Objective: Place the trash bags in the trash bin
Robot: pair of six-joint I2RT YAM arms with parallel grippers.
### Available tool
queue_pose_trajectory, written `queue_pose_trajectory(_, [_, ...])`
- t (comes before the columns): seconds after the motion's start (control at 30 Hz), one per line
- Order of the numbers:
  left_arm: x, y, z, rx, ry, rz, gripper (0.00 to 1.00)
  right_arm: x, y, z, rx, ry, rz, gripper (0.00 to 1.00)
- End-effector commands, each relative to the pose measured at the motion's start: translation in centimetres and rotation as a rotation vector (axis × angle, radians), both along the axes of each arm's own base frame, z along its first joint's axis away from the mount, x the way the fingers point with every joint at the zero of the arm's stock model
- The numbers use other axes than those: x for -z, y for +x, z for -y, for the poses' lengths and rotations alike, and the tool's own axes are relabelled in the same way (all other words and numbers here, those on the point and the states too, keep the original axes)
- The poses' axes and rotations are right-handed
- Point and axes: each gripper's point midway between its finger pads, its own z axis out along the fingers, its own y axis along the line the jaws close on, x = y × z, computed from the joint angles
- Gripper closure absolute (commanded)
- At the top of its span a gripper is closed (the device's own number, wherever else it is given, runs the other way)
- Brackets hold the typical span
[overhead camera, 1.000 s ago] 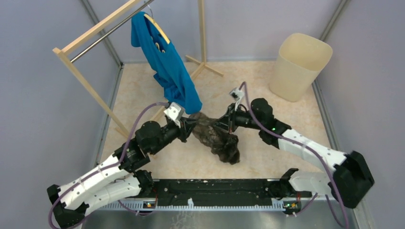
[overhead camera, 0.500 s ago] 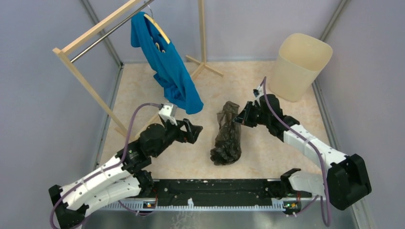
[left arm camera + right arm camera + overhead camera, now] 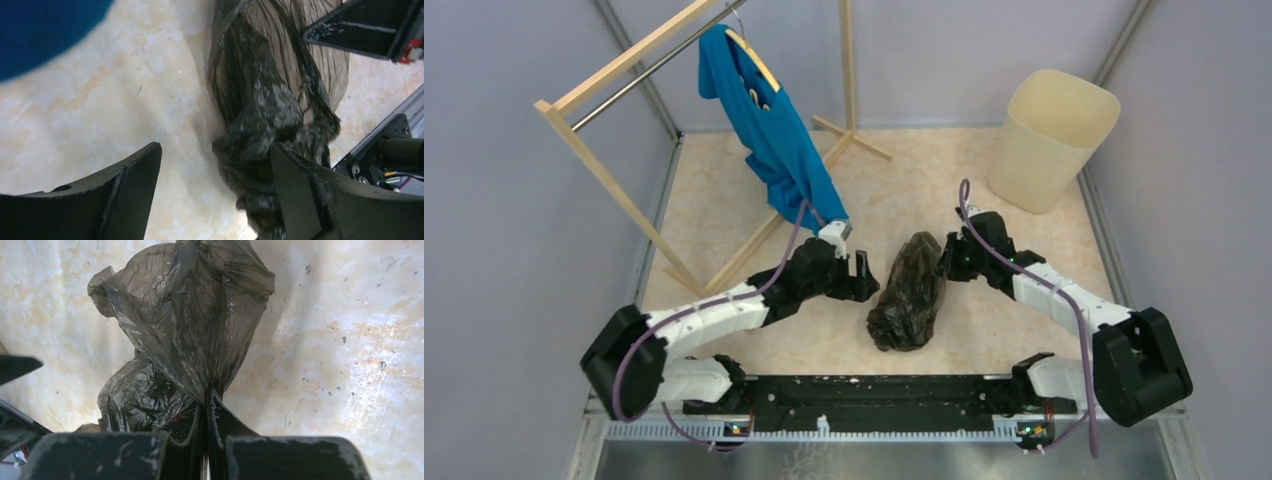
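The trash bag (image 3: 909,292) is thin, see-through plastic, dark, glossy and crinkled. At two o'clock the trash bin (image 3: 1052,140) is smooth, matt cream plastic. At ten o'clock, the rack (image 3: 614,188) is bare pale wood and the shirt (image 3: 774,150) soft blue cloth.

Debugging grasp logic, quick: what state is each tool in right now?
Left tool: open, gripping nothing.
Right tool: shut on a fold of the thin, glossy, dark brown-black plastic trash bag.
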Motion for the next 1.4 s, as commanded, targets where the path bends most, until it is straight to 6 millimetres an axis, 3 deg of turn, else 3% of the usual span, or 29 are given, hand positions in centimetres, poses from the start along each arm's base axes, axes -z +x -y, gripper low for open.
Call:
queue_pose_trajectory(0.0, [-2.0,3.1,4.6,0.081,-0.069,0.059,0.15,-0.9,0.6,-0.8,-0.072,0.031,0.082,1.00])
queue_pose_trajectory(0.23, [-0.5,8.2,7.9,0.053,-0.041,0.124,0.16,-1.5,0.2,-1.9,-0.118,0.088,0.090,1.00])
queue_pose_trajectory(0.33, [1.4,9.0,9.5,0.100,0.001,0.097,0.16,-1.7,0.0,-2.0,-0.122,0.101,0.091,1.00])
queue_pose_trajectory(0.43, [3.2,9.1,9.8,0.099,0.013,0.066,0.24,-2.1,-0.2,-2.3,-0.127,0.126,0.095,1.00])
queue_pose_trajectory(0.6, [5.5,9.8,8.3,0.031,0.082,0.063,0.51,-2.4,-0.9,-2.5,-0.130,0.159,0.093,1.00])
queue_pose_trajectory(0.63, [5.7,10.1,7.8,0.010,0.106,0.073,0.60,-2.4,-1.1,-2.4,-0.130,0.159,0.090,1.00])
queue_pose_trajectory(0.73, [5.5,10.6,5.8,-0.048,0.189,0.104,0.89,-2.3,-1.3,-1.7,-0.103,0.135,0.092,1.00])
queue_pose_trajectory(0.8, [4.6,10.5,4.3,-0.063,0.242,0.126,1.00,-2.4,-1.2,-1.0,-0.061,0.113,0.100,1.00])
queue_pose_trajectory(0.9, [0.0,9.8,2.6,-0.064,0.276,0.163,1.00,-2.9,-0.5,0.1,-0.005,0.059,0.098,1.00])
queue_pose_trajectory(0.97, [-5.4,8.9,2.2,-0.029,0.254,0.211,1.00,-5.8,0.5,0.3,-0.004,0.032,0.136,1.00])
queue_pose_trajectory(1.03, [-12.0,7.7,1.9,-0.001,0.199,0.303,1.00,-10.5,1.2,0.1,-0.024,0.031,0.206,1.00])
queue_pose_trajectory(1.13, [-22.3,4.2,1.5,0.070,0.048,0.435,1.00,-20.6,0.8,-0.4,-0.070,0.113,0.388,1.00])
queue_pose_trajectory(1.2, [-27.4,1.7,0.8,0.096,-0.060,0.509,1.00,-26.0,-0.3,-0.4,-0.092,0.162,0.493,1.00])
queue_pose_trajectory(1.27, [-29.7,0.4,-0.4,0.080,-0.136,0.539,1.00,-28.8,-1.0,-0.6,-0.113,0.197,0.552,1.00])
queue_pose_trajectory(1.33, [-28.2,0.6,-1.4,0.026,-0.131,0.532,1.00,-28.1,-1.1,-0.8,-0.122,0.216,0.564,1.00])
queue_pose_trajectory(1.37, [-25.7,1.2,-1.7,-0.006,-0.091,0.502,1.00,-26.4,-0.9,-1.0,-0.114,0.223,0.544,1.00])
